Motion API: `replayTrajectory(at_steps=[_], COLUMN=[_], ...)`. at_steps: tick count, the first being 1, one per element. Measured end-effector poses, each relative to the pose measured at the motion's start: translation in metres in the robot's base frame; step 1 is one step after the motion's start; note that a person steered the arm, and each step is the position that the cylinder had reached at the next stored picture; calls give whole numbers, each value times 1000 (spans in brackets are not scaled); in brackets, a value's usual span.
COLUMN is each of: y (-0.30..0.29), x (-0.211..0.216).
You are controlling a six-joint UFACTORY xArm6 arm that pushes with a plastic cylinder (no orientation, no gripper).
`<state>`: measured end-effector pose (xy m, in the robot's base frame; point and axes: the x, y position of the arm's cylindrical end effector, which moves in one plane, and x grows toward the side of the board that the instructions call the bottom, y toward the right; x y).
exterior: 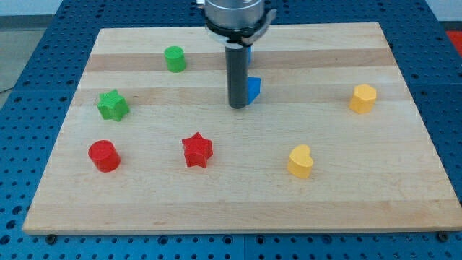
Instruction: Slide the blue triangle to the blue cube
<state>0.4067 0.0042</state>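
Because my tip point(237, 106) rests against the blue triangle's point(253, 88) left-bottom side, it seems set to push it up toward the blue cube point(248, 52), mostly hidden behind the rod; no claw exists.

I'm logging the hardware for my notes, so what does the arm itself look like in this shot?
Only the arm's lower end shows. A silver-grey metal collar with a dark band sits at the view's top. From it hangs a straight, smooth, dark grey cylindrical rod ending at my tip. No cables, markings or labels are visible on it.
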Motion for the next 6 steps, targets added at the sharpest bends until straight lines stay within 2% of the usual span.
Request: replayTrajectory(at_steps=[2, 4, 6], y=[5, 39, 34], x=[-22, 15, -18])
